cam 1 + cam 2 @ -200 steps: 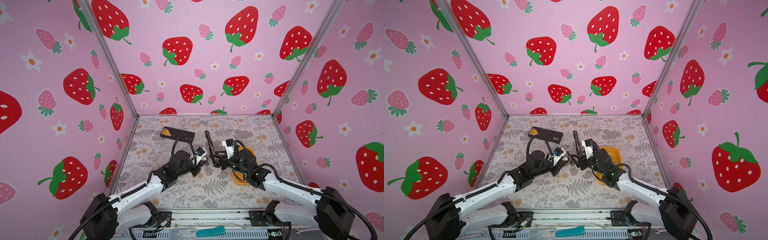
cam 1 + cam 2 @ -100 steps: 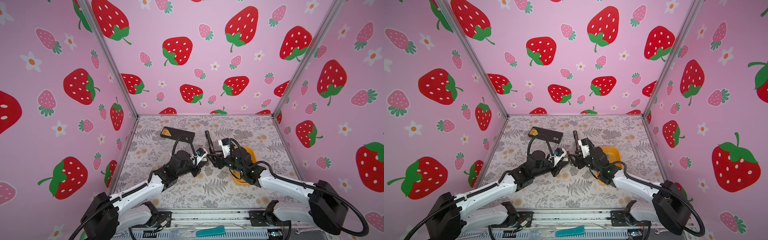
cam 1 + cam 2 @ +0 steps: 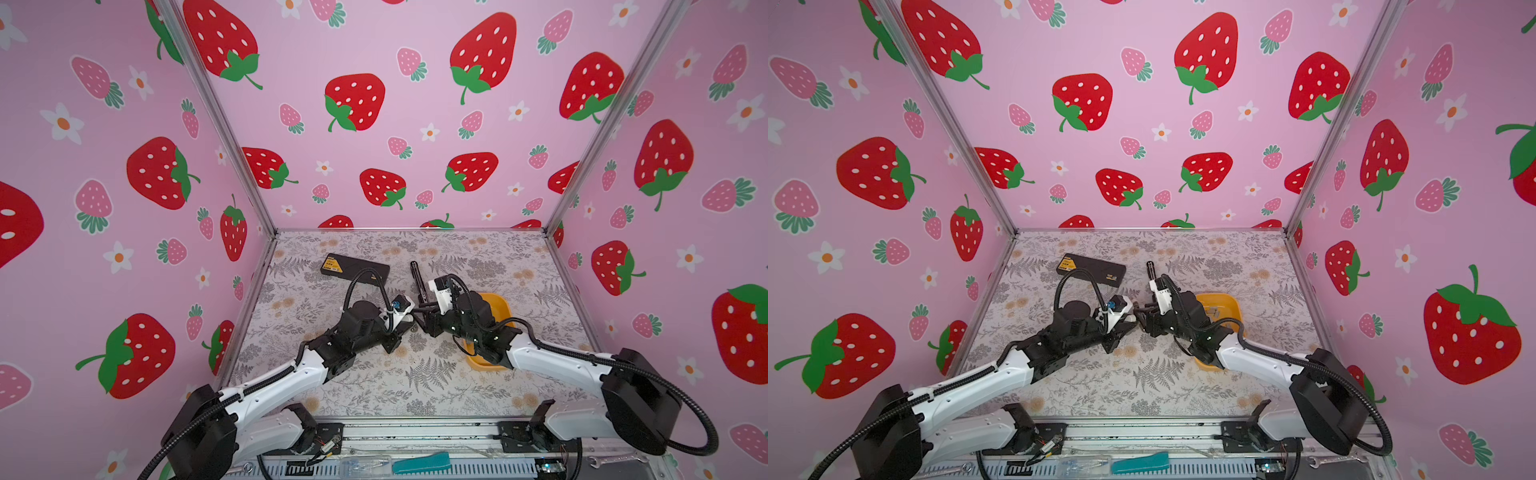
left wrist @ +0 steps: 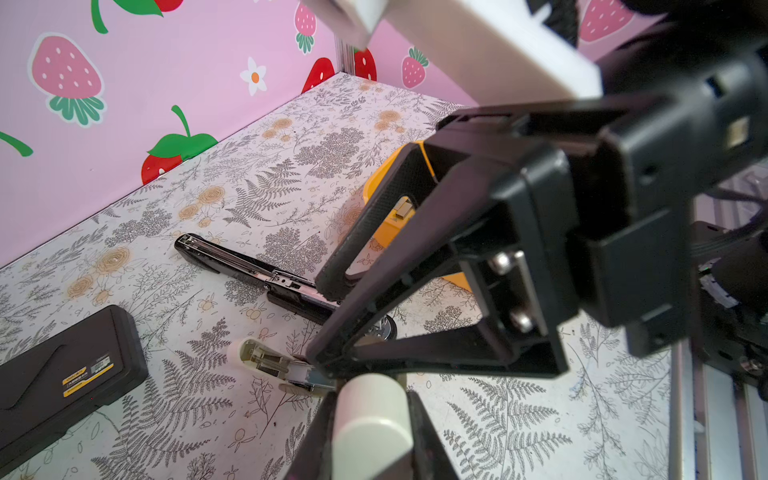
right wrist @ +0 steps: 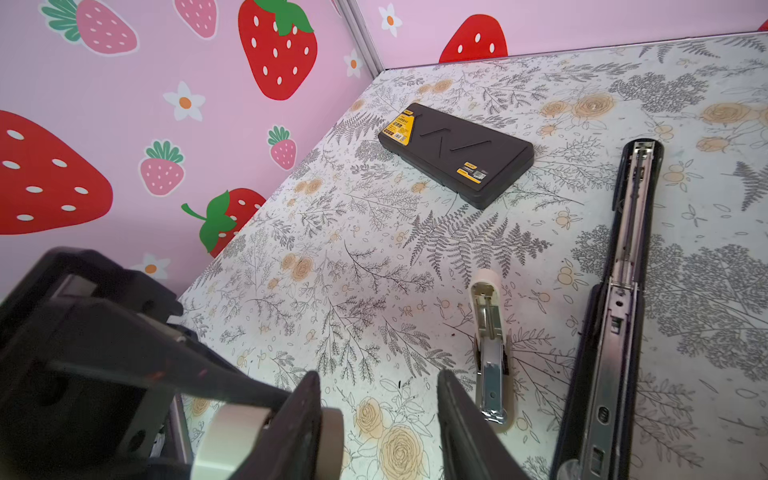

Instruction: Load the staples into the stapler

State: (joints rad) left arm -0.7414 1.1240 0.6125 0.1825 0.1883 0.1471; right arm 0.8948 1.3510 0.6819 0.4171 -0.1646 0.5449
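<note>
My left gripper [image 4: 372, 403] is shut on a rounded cream piece, separate from a small cream stapler [image 4: 374, 428], which is swung open. Its metal magazine [image 5: 489, 353] lies on the table. In both top views the left gripper [image 3: 409, 321] and right gripper [image 3: 422, 318] meet tip to tip at mid-table. My right gripper [image 5: 378, 415] is open over bare table, one finger [image 5: 457, 419] right beside the magazine. A long black stapler [image 5: 615, 311] lies opened flat beside it. A silver strip of staples [image 4: 404, 208] shows inside the yellow tray [image 4: 392, 237].
A black case [image 3: 355, 268] with yellow labels lies at the back left. The yellow tray [image 3: 1229, 301] sits under my right forearm. The long black stapler [image 3: 1150, 270] points toward the back wall. Pink strawberry walls close in three sides.
My right gripper has moved left toward the left gripper and the cream stapler, and its jaws have narrowed a little. The left arm has held still.
</note>
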